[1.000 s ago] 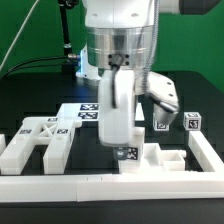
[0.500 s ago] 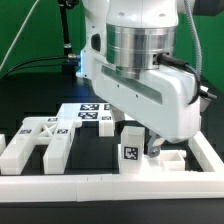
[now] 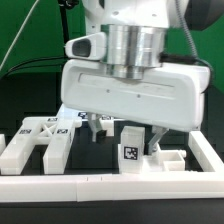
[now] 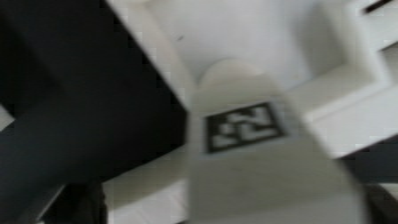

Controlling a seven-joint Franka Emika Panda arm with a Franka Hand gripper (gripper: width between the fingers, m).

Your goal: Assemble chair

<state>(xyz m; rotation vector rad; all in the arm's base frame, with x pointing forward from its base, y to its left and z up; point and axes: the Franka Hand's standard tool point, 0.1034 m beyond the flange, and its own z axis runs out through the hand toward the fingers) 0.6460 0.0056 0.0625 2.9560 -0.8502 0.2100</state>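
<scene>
the fingers (image 3: 95, 126) hang spread wide apart, gripping nothing. the tagged chair block (image 3: 130, 152) stands upright on the flat chair part (image 3: 35, 140), between them

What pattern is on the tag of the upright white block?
The tag has black-and-white squares; clearest in the wrist view.

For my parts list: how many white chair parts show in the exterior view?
4: a forked piece at the exterior view's left, an upright tagged block near the middle, a low piece at the right, another tagged block behind the left finger. The wide pincer may hide others.
</scene>
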